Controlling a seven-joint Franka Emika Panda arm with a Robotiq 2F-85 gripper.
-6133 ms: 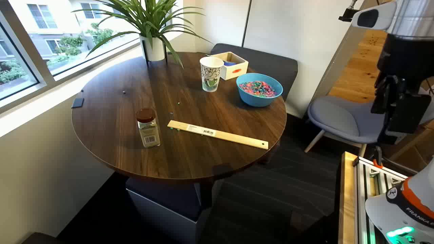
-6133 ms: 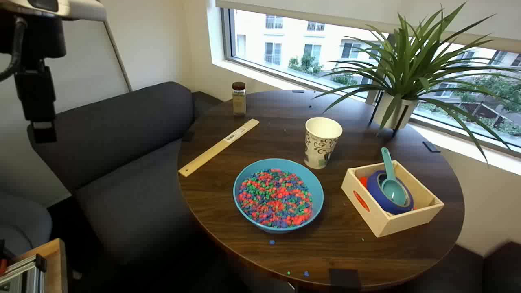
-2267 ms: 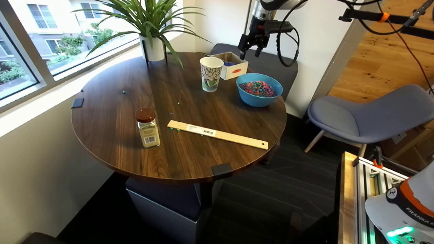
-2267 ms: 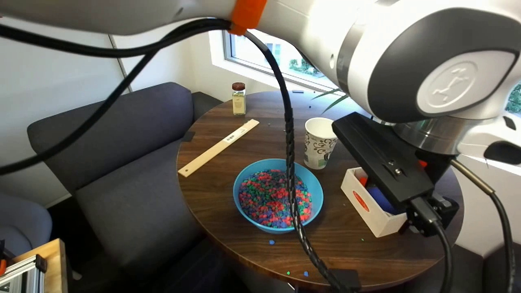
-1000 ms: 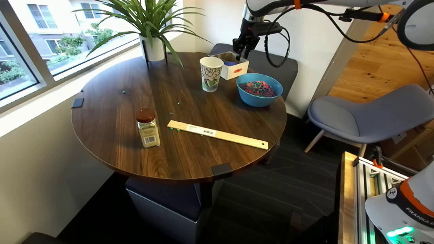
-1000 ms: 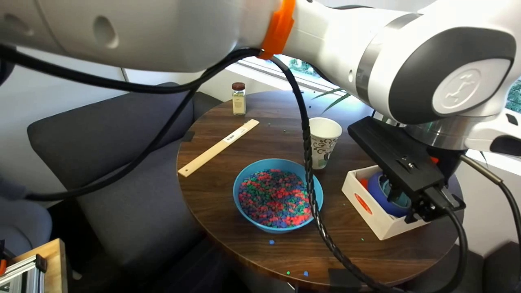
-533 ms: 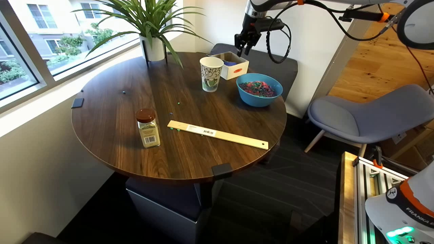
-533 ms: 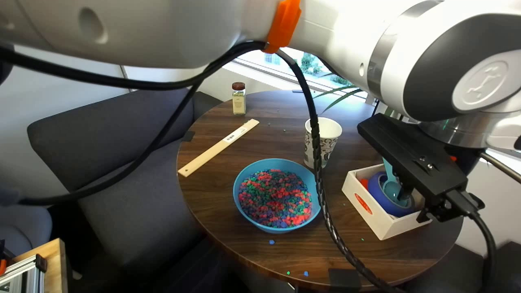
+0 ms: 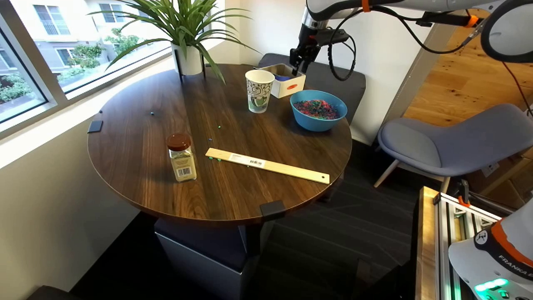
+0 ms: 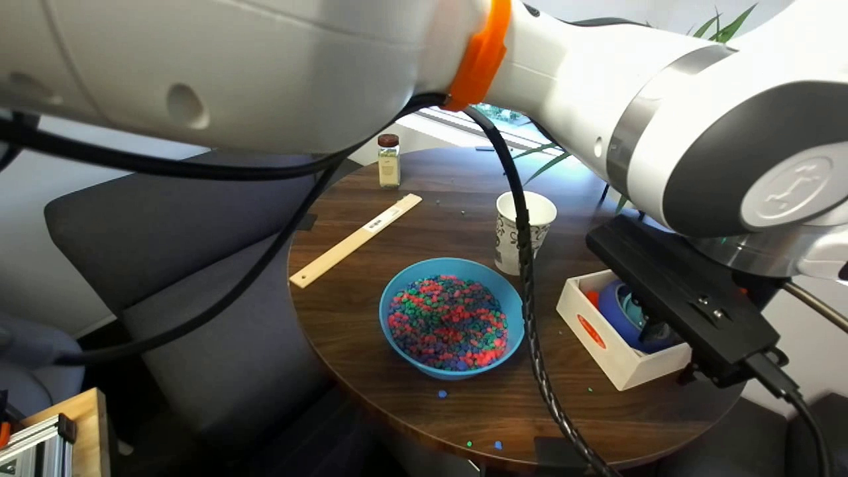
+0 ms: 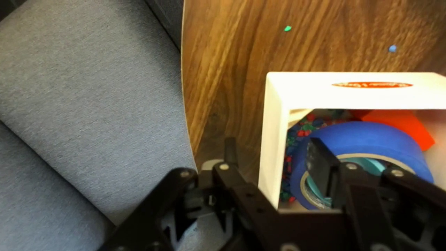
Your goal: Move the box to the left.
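The pincer (image 11: pixel 273 150) is spread, one wall of the box (image 9: pixel 287 87) seen between its fingers (image 11: pixel 320 164), and the box is set on the desk (image 9: pixel 237 196) with blue tape (image 11: pixel 366 136) inside and a cup (image 9: pixel 258 93) and bowl (image 9: pixel 315 123) near it.

In an exterior view, the box (image 10: pixel 596 343) rests at the right of the worktop (image 10: pixel 437 228); its far side, behind the arm (image 10: pixel 570 79), is hard to see. Left of it stands a blue bowl (image 10: pixel 450 267), a paper cup (image 10: pixel 509 245) farther off.
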